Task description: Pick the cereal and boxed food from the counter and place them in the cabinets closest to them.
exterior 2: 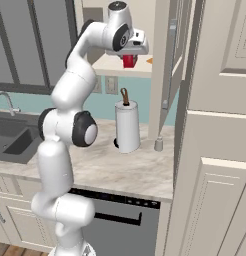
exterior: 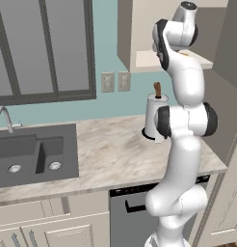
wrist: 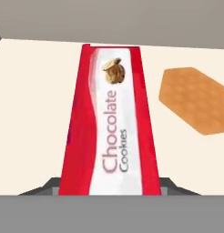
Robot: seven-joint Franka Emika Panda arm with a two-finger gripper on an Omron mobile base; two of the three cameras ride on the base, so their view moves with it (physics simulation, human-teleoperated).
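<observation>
Left base view shows you the arm reaching up into the open cabinet [exterior: 139,29] above the counter [exterior: 115,149]; its shelf [exterior: 149,60] sits level with the wrist, well above the paper towel roll [exterior: 155,116].

Right base view puts the gripper [exterior 2: 129,56] just over that shelf edge, with the red box [exterior 2: 128,61] hanging under it.

Hand view gives you the key relation: the cookie box [wrist: 109,123] runs lengthwise straight out from the fingers, gripped at its near end, long axis pointing into the cabinet. You have the jaws closed on it. A waffle-like orange piece [wrist: 193,100] lies on the shelf to one side, apart from the box.
</observation>
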